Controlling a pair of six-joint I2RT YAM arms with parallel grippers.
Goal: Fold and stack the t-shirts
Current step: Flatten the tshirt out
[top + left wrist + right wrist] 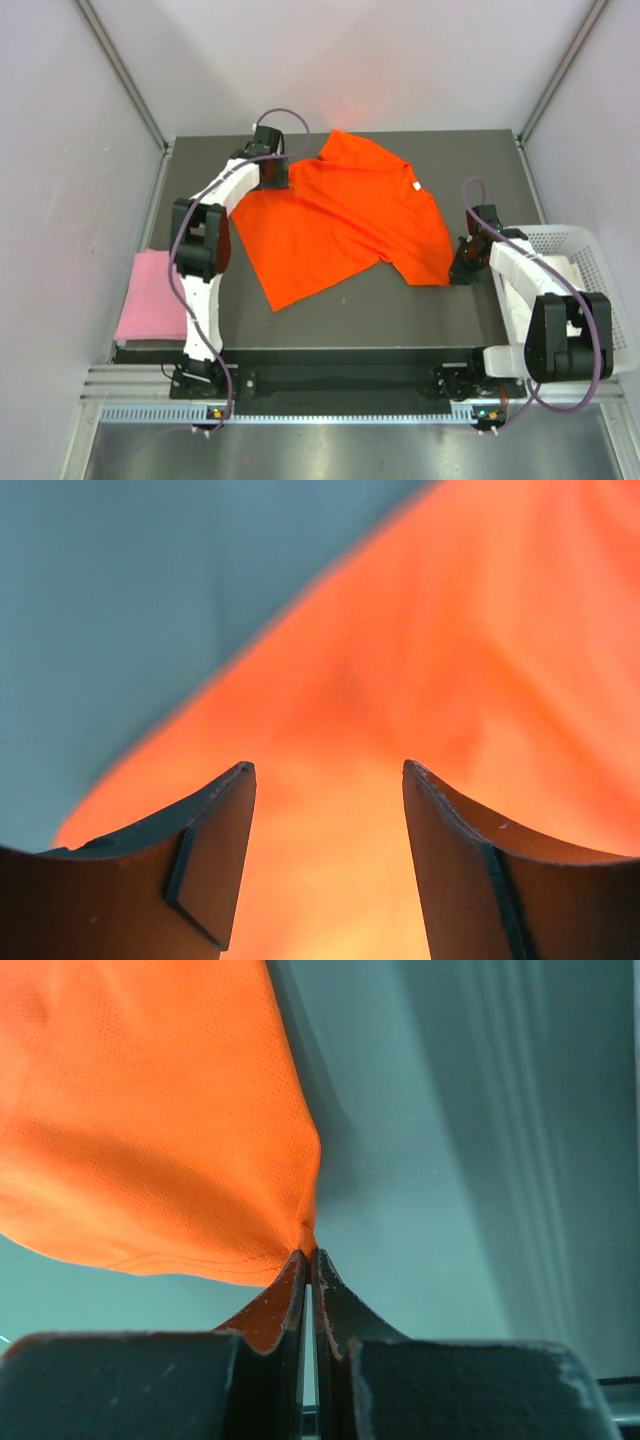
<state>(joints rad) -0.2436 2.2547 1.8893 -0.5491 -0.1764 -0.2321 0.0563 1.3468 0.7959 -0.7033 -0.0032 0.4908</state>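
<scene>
Two tees: the orange-red tee, a finely meshed knit, lies rumpled across the table; the pale pink tee, a flat rectangle, sits beside the table's left edge. Our right gripper pinches the orange hem; our left gripper gapes above orange cloth.

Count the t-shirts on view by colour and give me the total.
orange-red t-shirt: 1
pink t-shirt: 1
total: 2
What lies inside the white basket is too unclear to count.
</scene>
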